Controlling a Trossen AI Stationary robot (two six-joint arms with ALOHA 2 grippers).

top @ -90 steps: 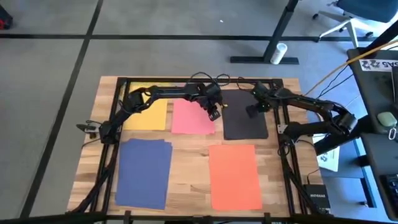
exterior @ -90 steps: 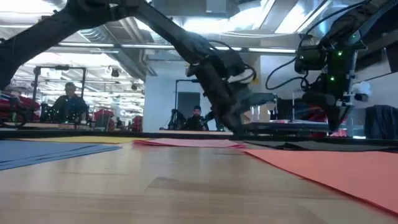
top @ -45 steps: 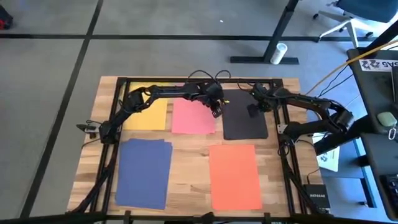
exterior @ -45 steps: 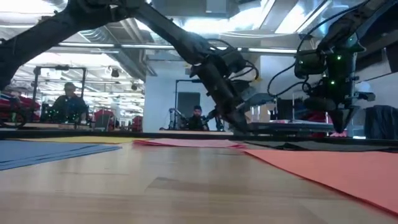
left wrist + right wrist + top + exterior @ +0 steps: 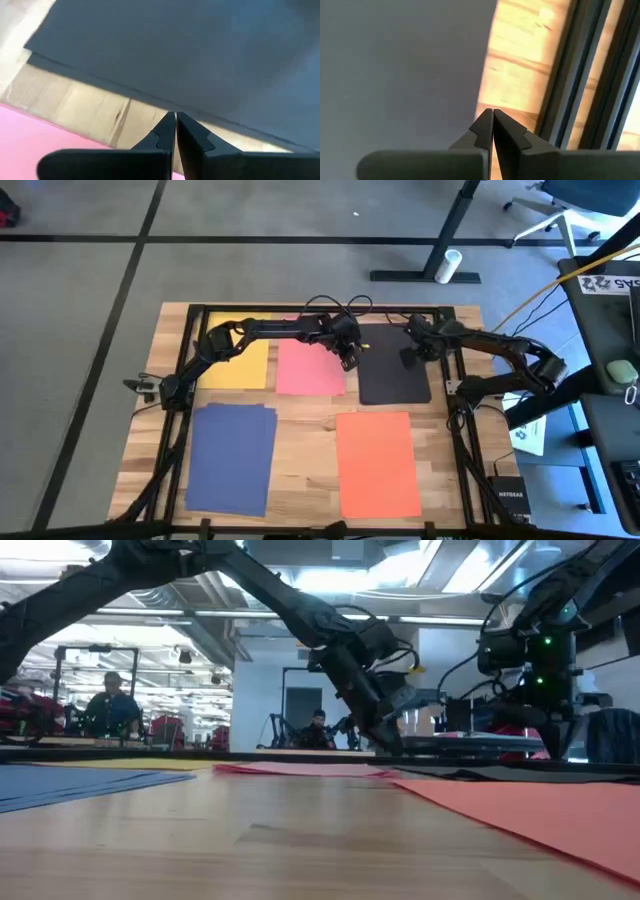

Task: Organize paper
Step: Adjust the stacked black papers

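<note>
Floor (image 5: 80, 290): grey carpet, crossed by dark seam lines running both lengthwise and across. Bench (image 5: 305, 450): light wood-plank top, bordered by a black metal frame (image 5: 320, 308). Beyond the bench's far edge stands a black desk leg (image 5: 455, 225) on a flat foot, with a white cylindrical object (image 5: 447, 265) lying beside it on the carpet. A grey office chair base (image 5: 545, 220) shows at the upper corner. A dark side surface (image 5: 610, 330) carries a printed label. In the low view, the ceiling (image 5: 300, 570) shows exposed ducting and bright strip lighting; a white wall (image 5: 255, 700) stands behind. Two persons (image 5: 112, 705) sit in the far room.
</note>
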